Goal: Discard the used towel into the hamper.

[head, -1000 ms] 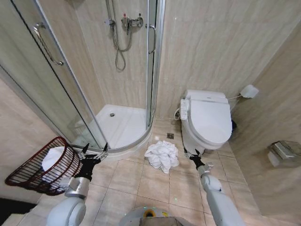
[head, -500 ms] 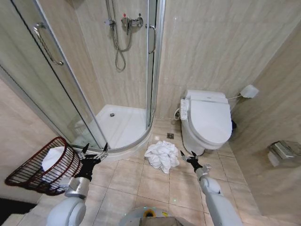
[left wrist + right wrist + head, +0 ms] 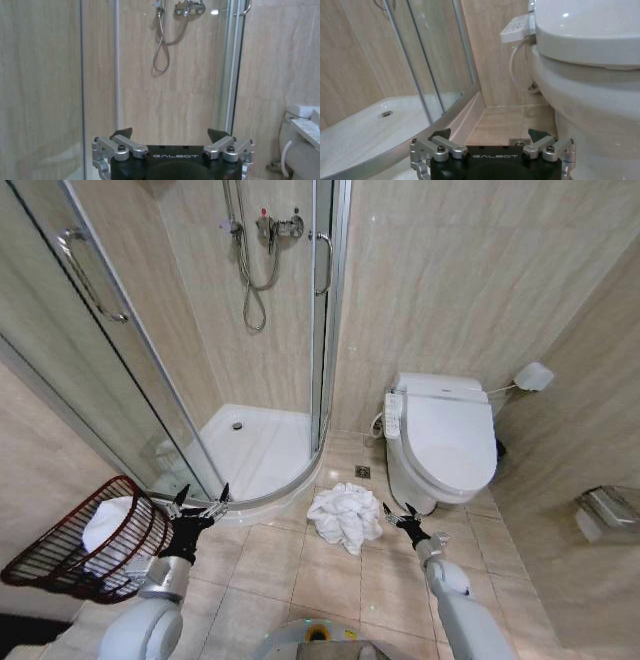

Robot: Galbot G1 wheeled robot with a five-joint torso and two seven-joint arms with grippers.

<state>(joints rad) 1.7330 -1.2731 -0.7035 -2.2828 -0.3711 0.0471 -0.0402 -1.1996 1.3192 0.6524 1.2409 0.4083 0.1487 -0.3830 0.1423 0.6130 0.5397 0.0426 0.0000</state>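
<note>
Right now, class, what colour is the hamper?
Dark reddish-brown open weave; the hamper shows best in the head view.

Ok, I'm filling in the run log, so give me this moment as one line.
towel: crumpled on floor by toilet | right gripper: open, beside towel | left gripper: open, empty, beside hamper

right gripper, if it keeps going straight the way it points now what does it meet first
Probably the floor tiles between the shower tray's curved edge and the toilet base. The open right gripper points into that gap; the towel lies just beside it. Depth is unclear.
</note>
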